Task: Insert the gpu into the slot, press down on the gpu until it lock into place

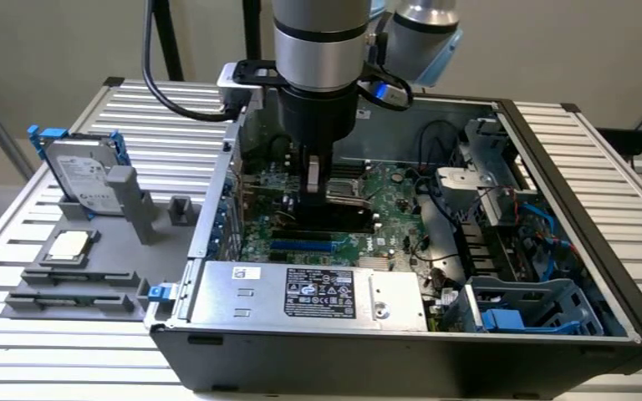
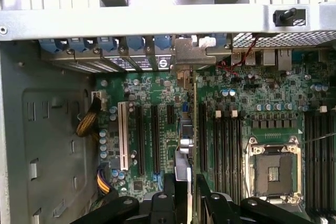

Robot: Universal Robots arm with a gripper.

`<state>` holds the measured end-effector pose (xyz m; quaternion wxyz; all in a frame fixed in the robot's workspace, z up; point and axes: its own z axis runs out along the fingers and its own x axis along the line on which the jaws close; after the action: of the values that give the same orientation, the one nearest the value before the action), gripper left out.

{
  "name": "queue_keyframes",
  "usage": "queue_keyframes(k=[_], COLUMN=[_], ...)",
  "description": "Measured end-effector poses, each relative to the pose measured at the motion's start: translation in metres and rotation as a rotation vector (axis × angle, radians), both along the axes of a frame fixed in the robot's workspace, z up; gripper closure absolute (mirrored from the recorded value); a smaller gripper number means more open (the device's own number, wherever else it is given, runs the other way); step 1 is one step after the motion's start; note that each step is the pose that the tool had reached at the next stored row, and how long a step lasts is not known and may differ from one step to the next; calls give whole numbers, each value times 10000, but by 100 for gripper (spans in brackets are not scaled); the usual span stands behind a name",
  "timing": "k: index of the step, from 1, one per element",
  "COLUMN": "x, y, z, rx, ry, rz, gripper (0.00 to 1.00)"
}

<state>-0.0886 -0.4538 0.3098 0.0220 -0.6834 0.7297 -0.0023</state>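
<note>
Now my hand (image 1: 315, 203) pinches the gpu (image 1: 334, 219) on edge between its fingers, low inside the open computer case (image 1: 544, 251), with the blue slot (image 1: 302, 247) on the motherboard (image 1: 394, 200) just beside the card's lower edge under my hand.

Black-covered gpu (image 1: 343, 219); bright-blue slot (image 1: 302, 247); green motherboard (image 2: 157, 93).
</note>
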Motion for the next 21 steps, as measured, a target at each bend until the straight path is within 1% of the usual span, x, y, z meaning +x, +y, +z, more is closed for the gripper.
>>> queue_keyframes(k=[3,12,21], x=[0,0,0], y=[0,0,0], z=[-31,-112,-168], rx=[0,0,-1], ry=[32,97,102], rz=[-11,-15,-18], gripper=[74,74,74])
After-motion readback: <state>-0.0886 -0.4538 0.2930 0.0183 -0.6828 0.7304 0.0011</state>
